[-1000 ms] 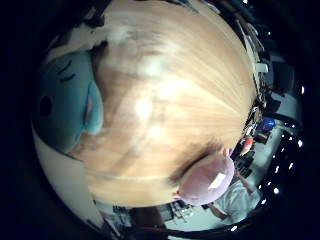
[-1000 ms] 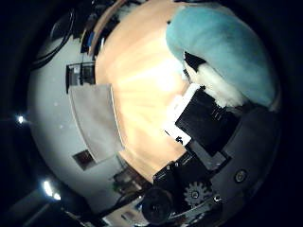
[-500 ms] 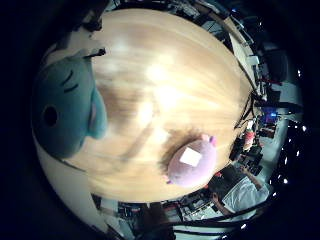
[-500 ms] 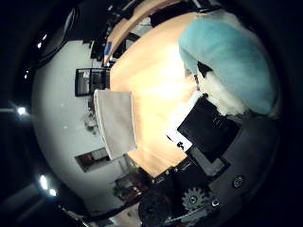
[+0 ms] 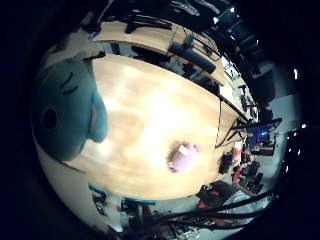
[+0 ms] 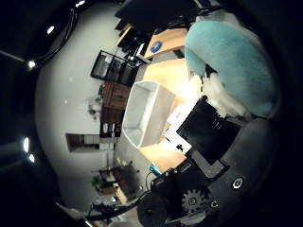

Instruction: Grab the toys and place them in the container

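A teal plush toy [image 5: 65, 110] with a sewn eye fills one side of the right little finger side palm view, close to the palm. In the right thumb side palm view the same teal toy [image 6: 232, 61] lies pressed against my hand [image 6: 210, 142], whose black and white fingers curl on it. A small pink plush toy [image 5: 183, 157] lies on the wooden table [image 5: 150, 100], far below. A white rectangular container [image 6: 144, 113] stands at the table's edge, away from the hand.
Dark equipment and cables lie beyond the table's far side. Small red and blue items [image 5: 262, 130] sit past the table's end. A dark shelf unit [image 6: 114, 80] stands beyond the container on the pale floor.
The hand has risen with the teal toy still against the palm. The table and the pink toy look smaller and farther.
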Motion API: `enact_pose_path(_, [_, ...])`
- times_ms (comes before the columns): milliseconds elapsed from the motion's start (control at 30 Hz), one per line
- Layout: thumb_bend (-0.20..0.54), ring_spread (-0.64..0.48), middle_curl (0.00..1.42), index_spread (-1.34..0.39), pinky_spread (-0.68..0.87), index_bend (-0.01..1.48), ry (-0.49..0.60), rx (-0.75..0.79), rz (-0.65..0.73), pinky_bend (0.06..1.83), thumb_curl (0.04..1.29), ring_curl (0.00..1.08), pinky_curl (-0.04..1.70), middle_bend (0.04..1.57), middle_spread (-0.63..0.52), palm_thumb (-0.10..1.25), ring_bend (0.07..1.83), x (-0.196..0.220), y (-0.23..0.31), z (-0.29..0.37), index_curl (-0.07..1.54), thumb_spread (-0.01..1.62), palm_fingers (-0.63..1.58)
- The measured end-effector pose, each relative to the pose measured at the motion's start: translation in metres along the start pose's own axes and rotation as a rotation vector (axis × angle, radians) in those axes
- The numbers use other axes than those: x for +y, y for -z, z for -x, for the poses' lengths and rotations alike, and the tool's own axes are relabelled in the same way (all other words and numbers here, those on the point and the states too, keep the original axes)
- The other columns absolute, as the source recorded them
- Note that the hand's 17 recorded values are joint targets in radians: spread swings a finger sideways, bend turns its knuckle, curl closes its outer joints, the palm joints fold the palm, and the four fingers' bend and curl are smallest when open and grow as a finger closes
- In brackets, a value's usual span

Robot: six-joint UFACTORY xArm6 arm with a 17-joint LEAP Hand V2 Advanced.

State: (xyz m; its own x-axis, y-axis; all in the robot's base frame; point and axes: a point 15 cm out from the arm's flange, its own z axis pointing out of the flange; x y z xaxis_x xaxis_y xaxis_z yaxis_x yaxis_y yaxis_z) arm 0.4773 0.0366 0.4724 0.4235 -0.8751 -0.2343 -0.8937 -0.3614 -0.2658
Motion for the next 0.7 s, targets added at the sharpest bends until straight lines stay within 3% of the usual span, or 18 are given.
enact_pose_path(367, [0.12, -0.23, 1.06, -0.23, -0.22, 1.31, 0.266, -0.133, -0.001, 1.35, 1.07, 0.81, 0.8, 1.28, -0.24, 0.95, 1.47, 0.0, 0.012, 0.161, 0.89, 1.01, 1.07])
enact_pose_path(700, [0.105, -0.23, 1.07, -0.23, -0.22, 1.3, 0.456, -0.202, 0.033, 1.33, 1.13, 0.83, 0.82, 1.27, -0.24, 0.95, 1.46, 0.018, 0.005, 0.267, 0.9, 1.02, 1.08])
